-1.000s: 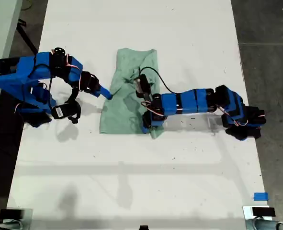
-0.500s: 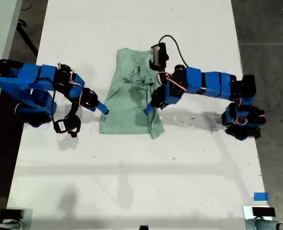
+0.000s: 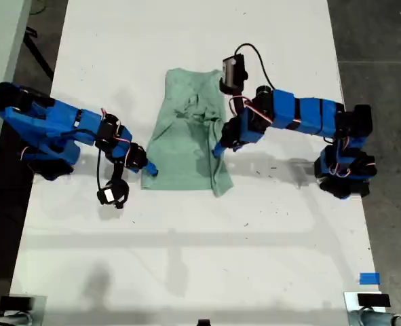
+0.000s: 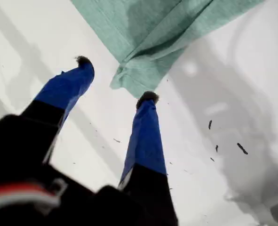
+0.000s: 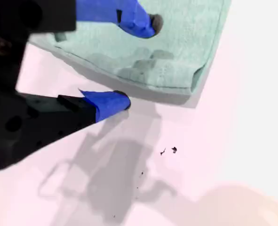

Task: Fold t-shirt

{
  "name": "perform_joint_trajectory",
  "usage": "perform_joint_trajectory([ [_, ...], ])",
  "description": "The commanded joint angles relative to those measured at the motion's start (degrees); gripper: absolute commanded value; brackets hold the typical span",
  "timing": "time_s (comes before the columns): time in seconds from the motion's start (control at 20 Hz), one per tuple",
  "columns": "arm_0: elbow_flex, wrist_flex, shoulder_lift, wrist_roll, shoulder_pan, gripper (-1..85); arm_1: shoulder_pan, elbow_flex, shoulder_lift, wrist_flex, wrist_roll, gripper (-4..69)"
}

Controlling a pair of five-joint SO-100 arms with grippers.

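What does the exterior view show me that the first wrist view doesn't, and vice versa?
Only the exterior view: the whole t-shirt lying as a narrow strip, my second gripper at its edge on the exterior view's right, and blue tape near the lower right corner of that view.
Only the first wrist view: my first gripper open, with a layered shirt corner at its tips and not clamped.
Both: the shirt on the white table.

No writing, label, brand, number or sign can be read in any view; the t-shirt (image 3: 186, 139) is plain, and the bench (image 3: 200, 238) carries no lettering
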Motion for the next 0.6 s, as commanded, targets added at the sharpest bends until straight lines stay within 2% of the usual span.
perform_joint_trajectory([
  [0.0, -0.09, -1.14, -0.79, -0.88, -2.46, 22.4, -0.09, 0.09, 5.27, 0.18, -0.53, 23.1],
  [0.05, 0.0, -1.14, -1.14, -0.88, -2.9, 17.2, -0.09, 0.44, 5.45, 0.18, -0.53, 22.9],
  [0.1, 0.09, -1.14, -1.49, -0.88, -3.25, 7.9, -0.09, 0.62, 5.45, 0.09, -0.53, 22.7],
  [0.2, 0.09, -1.93, -2.02, -0.88, -3.25, 0.7, -0.09, 0.88, 5.45, -0.18, -0.53, 22.5],
  [0.35, 0.0, -5.19, -5.27, -0.88, -3.25, 0.0, 0.0, 1.32, 5.45, -0.26, -0.62, 22.1],
  [0.45, -0.44, -5.01, -5.01, -0.53, -3.25, 0.0, 0.0, 1.49, 5.45, -0.26, -0.62, 21.8],
  [0.55, -0.44, -1.58, -2.55, 0.09, -4.57, 0.0, 0.0, 1.49, 5.54, -0.26, -0.62, 21.6],
])
